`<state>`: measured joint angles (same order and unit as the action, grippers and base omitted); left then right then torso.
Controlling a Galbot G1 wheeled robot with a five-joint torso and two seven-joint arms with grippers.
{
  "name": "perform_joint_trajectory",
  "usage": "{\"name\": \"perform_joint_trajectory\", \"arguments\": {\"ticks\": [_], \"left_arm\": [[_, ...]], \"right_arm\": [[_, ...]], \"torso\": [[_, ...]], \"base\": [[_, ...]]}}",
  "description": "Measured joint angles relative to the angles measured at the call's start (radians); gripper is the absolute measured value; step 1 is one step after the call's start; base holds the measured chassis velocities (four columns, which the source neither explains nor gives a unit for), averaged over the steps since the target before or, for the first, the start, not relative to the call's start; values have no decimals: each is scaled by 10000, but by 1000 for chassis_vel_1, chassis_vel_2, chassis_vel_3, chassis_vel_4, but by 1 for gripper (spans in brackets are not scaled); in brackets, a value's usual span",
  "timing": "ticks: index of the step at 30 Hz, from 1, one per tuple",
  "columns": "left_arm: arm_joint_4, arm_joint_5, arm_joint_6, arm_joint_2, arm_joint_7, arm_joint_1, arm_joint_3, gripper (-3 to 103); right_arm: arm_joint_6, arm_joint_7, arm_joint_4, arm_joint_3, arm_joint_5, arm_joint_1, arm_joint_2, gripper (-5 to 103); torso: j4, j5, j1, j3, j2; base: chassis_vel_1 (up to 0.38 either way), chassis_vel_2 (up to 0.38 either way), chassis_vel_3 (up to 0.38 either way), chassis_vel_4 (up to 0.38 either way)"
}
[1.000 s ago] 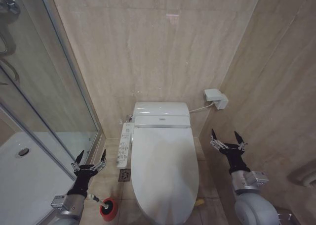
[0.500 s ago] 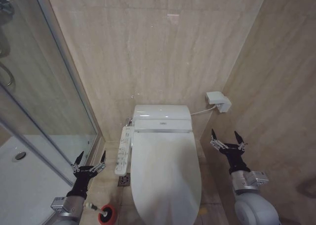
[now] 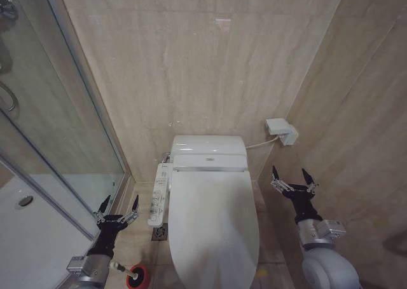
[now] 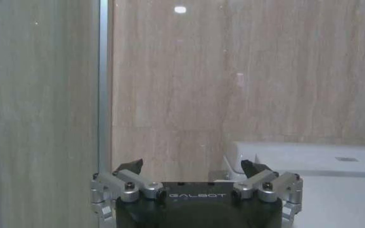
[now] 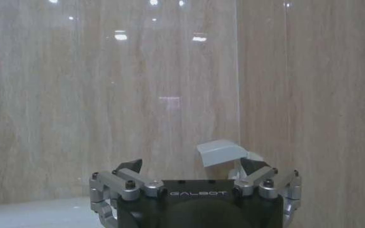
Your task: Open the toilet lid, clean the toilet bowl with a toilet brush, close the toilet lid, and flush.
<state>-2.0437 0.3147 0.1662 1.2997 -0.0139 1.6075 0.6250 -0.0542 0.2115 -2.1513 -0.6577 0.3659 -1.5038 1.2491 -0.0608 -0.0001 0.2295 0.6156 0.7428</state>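
toilet lid is down flat over the bowl, centre-bottom of the frame, its long axis running from the tank toward us. left gripper hangs at lower left, fingers spread and empty, above the toilet brush in its red cup. right gripper waits at centre right, fingers apart too, and looks a shade nearer the lid's edge.
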Motion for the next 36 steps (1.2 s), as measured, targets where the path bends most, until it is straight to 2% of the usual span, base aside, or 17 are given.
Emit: {"name": "perform_joint_trajectory", "arguments": {"ticks": [10,25,36], "left_arm": [[10,40,23,5,-9,-15,42,100],[42,35,-6,35,-36,-56,37,100],[110,27,-37,35,-137,-87,68,100]], "right_arm": [[0,0,0,0,0,4,-1,100],[0,0,0,0,0,0,-1,100],[0,0,0,0,0,4,-1,100]], "torso": [[1,1,10,4,-3],[0,1,2,1,-2],[1,-1,13,4,-3]], "base": [[-97,23,91,-30],[-6,1,7,-2],[-97,86,89,-85]]}}
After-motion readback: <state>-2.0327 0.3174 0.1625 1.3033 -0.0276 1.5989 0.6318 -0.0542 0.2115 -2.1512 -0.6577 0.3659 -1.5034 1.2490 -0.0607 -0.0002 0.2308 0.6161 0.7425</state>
